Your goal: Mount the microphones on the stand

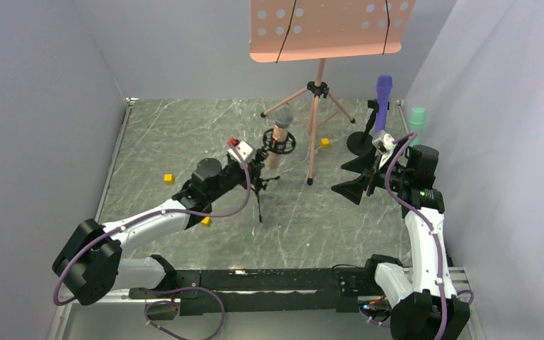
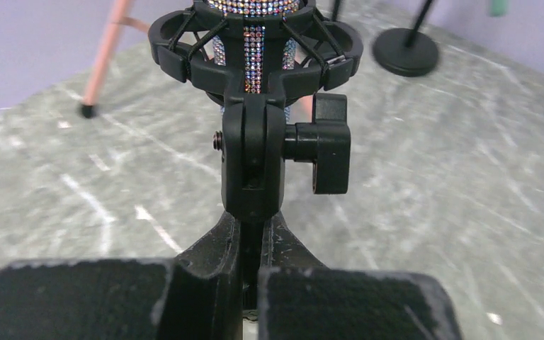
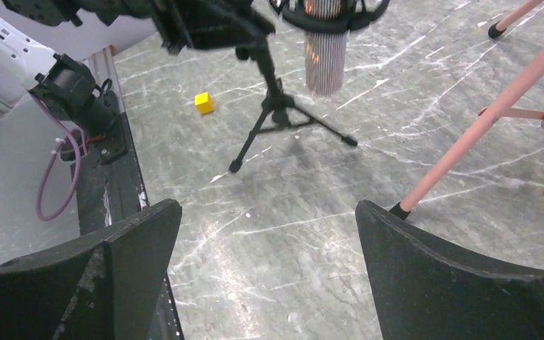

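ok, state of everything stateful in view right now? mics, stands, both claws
glittery microphone: upright, seated in the shock mount
purple microphone: upright on the round-base stand
mint-green microphone: upright by the right wall, mount hidden
tripod stand: standing, legs spread
left claw: shut on the tripod stand's post
right claw: open, empty

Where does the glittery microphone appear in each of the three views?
Top external: glittery microphone at centre, left of the pink stand.
Left wrist: top centre, inside the shock mount.
Right wrist: top centre, beside the small tripod.
Shared landmark: pink stand.
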You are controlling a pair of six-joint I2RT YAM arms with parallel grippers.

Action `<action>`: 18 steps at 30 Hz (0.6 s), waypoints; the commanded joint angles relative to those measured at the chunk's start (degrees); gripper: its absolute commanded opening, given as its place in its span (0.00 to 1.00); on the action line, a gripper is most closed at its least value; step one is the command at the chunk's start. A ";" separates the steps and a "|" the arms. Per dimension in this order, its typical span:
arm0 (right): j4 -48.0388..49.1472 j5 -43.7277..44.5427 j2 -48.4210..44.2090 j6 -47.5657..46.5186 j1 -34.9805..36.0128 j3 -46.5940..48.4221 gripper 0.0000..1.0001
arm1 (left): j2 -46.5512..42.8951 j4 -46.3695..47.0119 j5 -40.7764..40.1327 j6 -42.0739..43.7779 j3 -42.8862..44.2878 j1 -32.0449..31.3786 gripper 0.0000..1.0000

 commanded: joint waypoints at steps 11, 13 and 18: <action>-0.59 -1.44 1.31 -2.49 -0.35 0.97 1.00 | 9.63 16.62 12.03 8.18 12.86 22.38 0.00; -0.96 -1.25 1.54 -2.89 -0.31 1.06 1.00 | 13.50 18.64 13.60 6.55 14.96 24.01 0.00; -1.60 -0.99 1.98 -3.60 -0.35 1.24 1.00 | 21.24 22.04 15.59 3.49 18.45 27.34 0.00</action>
